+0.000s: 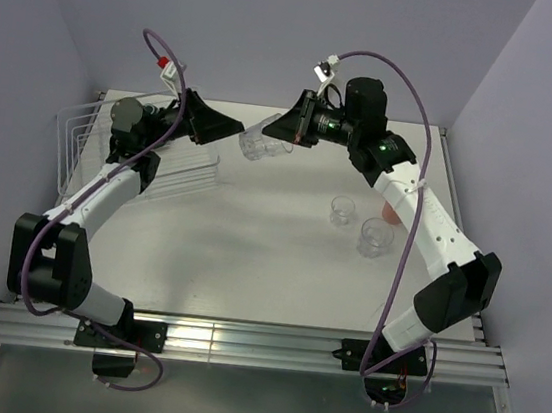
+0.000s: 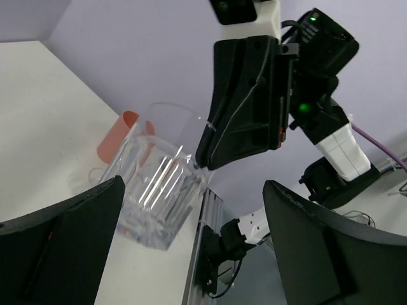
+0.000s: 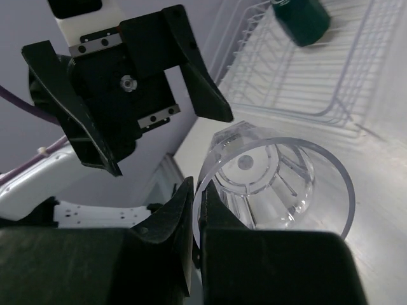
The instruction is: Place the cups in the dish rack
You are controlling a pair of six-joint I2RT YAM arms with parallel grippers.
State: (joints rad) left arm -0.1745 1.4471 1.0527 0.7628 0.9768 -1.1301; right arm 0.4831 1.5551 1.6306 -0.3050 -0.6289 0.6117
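Observation:
My right gripper (image 1: 283, 132) is shut on the rim of a clear tumbler (image 1: 256, 144) and holds it tilted above the table's back middle. One finger is inside the rim and one outside in the right wrist view (image 3: 198, 204). My left gripper (image 1: 229, 128) is open and empty, facing the tumbler (image 2: 159, 181) from its left, a little apart. Two more clear tumblers (image 1: 343, 210) (image 1: 375, 237) stand on the table at the right. The salmon-pink cup (image 1: 391, 214) is partly hidden behind my right arm. The dark green mug (image 3: 302, 20) lies in the dish rack (image 3: 299, 89).
The dish rack (image 1: 83, 138) stands at the table's left edge, partly under my left arm. Walls close in the table at the back and both sides. The pink cup also shows in the left wrist view (image 2: 116, 136), behind the held tumbler.

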